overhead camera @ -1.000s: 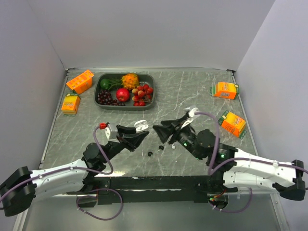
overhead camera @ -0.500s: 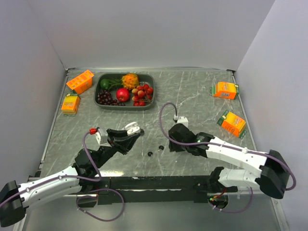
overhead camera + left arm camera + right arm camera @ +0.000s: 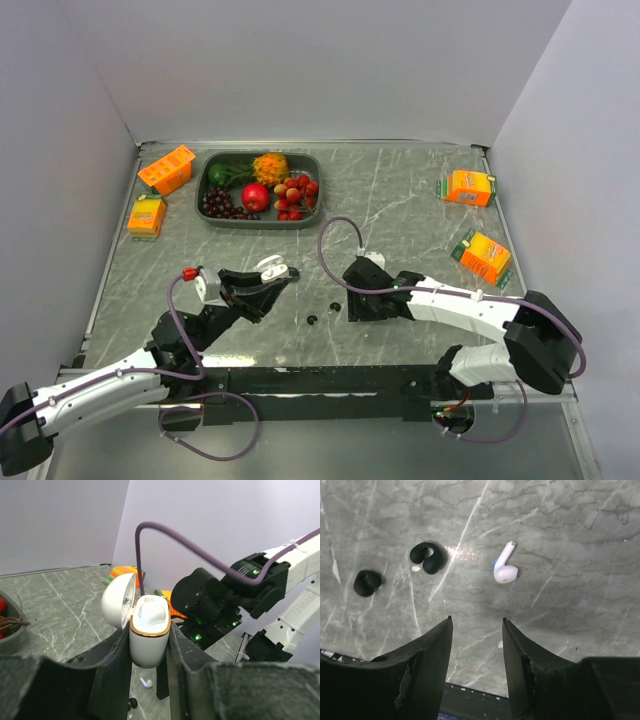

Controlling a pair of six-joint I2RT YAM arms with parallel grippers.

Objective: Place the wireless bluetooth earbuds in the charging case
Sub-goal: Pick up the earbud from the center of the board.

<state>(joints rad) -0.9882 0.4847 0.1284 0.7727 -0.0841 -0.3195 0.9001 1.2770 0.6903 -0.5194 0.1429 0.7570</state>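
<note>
as i read the bench from left to right, the left gripper is clamped on the white charging case, holding it off the marble table with its lid hinged open. the black earbuds, two of them, lie between the arms, and the white earbud lies loose just beside them. the right gripper hovers over these, fingers apart, gripping nothing. risk, in my judgement: the white earbud sits ahead of the gap and toward one finger, so a closing pinch could catch its rounded head and flick it across the slick stone, or nudge a black piece.
</note>
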